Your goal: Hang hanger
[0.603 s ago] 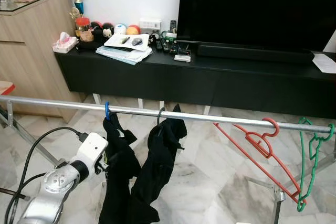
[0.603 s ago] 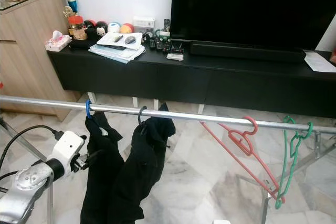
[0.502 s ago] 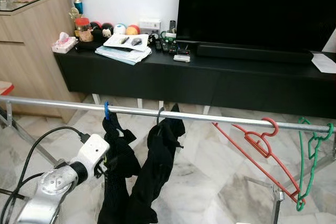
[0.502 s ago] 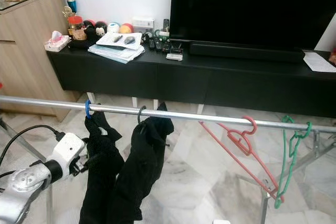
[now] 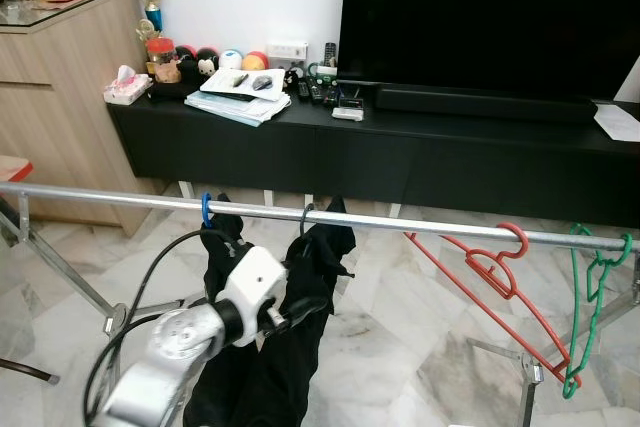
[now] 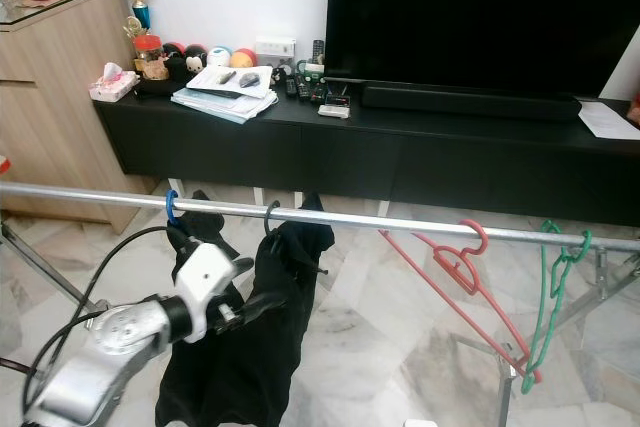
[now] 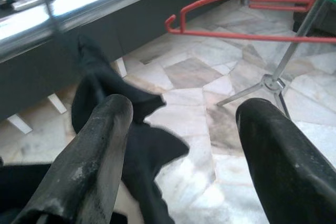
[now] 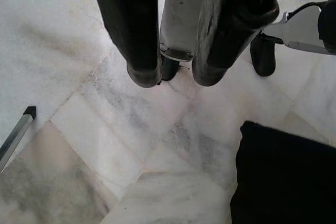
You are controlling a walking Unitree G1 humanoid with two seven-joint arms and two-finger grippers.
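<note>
A steel rail [image 5: 420, 226] runs left to right across the near scene, with a black TV bench [image 5: 400, 152] far behind. On the rail hang two black garments [image 5: 300, 287], one on a blue hanger [image 5: 204, 211], one on a dark hanger [image 5: 304, 219]; a red hanger [image 5: 495, 272] and a green hanger [image 5: 590, 292] hang to the right. So the hanging looks done. The left gripper [image 7: 184, 145], fingers spread and empty, sits among the garments, which crowd it. The right gripper [image 8: 176, 74] points at the floor, fingers slightly apart, empty.
</note>
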